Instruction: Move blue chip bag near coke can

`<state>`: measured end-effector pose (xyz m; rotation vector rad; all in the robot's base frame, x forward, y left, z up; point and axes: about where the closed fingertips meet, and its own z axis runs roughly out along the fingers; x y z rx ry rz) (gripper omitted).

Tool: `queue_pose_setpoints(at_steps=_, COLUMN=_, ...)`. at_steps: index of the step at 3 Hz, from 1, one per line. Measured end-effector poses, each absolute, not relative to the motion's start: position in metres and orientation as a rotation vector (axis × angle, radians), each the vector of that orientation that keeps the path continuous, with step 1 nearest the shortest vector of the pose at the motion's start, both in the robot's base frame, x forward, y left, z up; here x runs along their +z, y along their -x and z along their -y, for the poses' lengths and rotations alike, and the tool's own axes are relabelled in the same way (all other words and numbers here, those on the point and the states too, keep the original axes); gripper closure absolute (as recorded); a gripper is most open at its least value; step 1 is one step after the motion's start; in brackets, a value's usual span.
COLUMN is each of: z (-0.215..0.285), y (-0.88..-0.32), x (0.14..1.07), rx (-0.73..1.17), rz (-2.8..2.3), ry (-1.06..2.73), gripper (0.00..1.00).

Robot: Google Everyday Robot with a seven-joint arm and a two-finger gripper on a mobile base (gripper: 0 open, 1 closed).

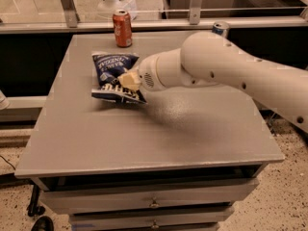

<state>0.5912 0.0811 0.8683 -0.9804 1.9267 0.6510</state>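
Note:
The blue chip bag (pixel 111 73) is dark navy with white lettering. It hangs slightly tilted just above the grey table (pixel 159 129), left of centre, with its shadow under it. My gripper (pixel 129 81) is at the bag's right edge, shut on it, with the white arm reaching in from the right. The coke can (pixel 122 28) is red with a silver top and stands upright at the table's back edge. It is a short way behind the bag and apart from it.
A slim blue-and-silver can (pixel 221 28) stands at the back right, mostly hidden behind my arm. A glass barrier with metal posts (pixel 195 4) runs behind the table. Drawers (pixel 154 203) are below the front edge.

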Motion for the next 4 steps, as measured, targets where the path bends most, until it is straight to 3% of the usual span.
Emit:
queue_pose_setpoints(at_steps=1, z=0.0, y=-0.618, x=0.888, rx=0.463, rz=-1.957, ry=0.922, gripper=1.0)
queue_pose_setpoints(at_steps=3, z=0.001, y=-0.63, x=0.894, rx=0.449, rz=-1.931, ry=0.872, gripper=1.0)
queue_pose_setpoints(at_steps=4, z=0.007, y=-0.666, x=0.91, rx=0.398, rz=-1.873, ry=0.745, gripper=1.0)
